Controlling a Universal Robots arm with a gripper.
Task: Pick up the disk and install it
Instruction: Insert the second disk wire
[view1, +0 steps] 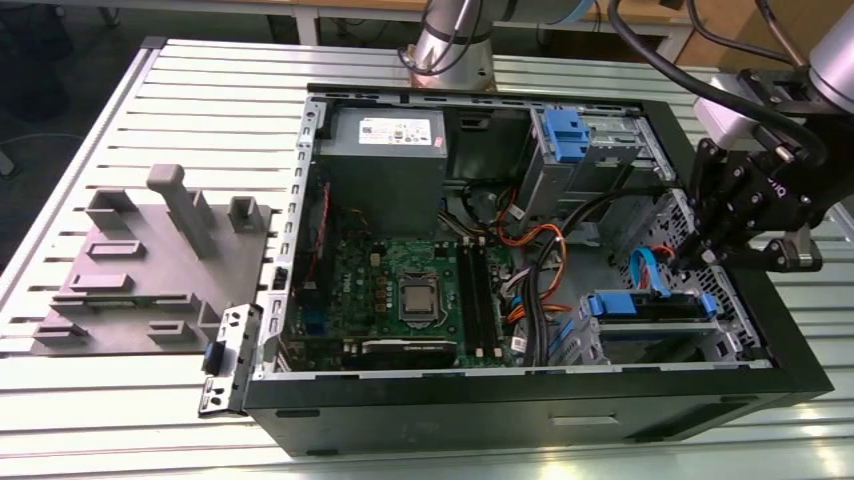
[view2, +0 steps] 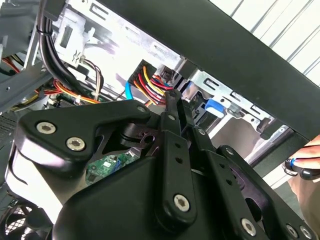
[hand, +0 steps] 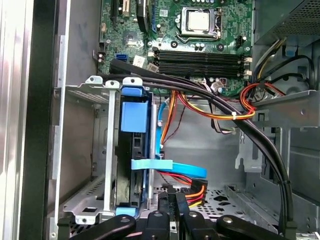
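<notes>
The disk (view1: 650, 305) sits in the drive cage at the front corner of the open computer case (view1: 534, 405), on the exterior view's right, its blue rail showing on top. In the first wrist view the disk (hand: 131, 150) stands on edge inside the metal cage (hand: 102, 130), with a blue cable (hand: 167, 167) running to its end. My gripper (view1: 683, 262) hangs just above and behind the cage, a little apart from the disk. Its fingers (view2: 172, 112) are nearly closed with something thin, probably a cable, between them, and the fingertips (hand: 172, 207) point towards the disk's cable end.
A grey power supply (view1: 387, 135) and a blue clip with a metal cage (view1: 567, 135) fill the case's far side. The motherboard (view1: 400, 290) lies in the middle, with thick black cables (hand: 240, 125) and orange wires crossing it. A grey fixture (view1: 147, 260) rests on the slatted table. A person's hand (view2: 305, 160) is outside the case.
</notes>
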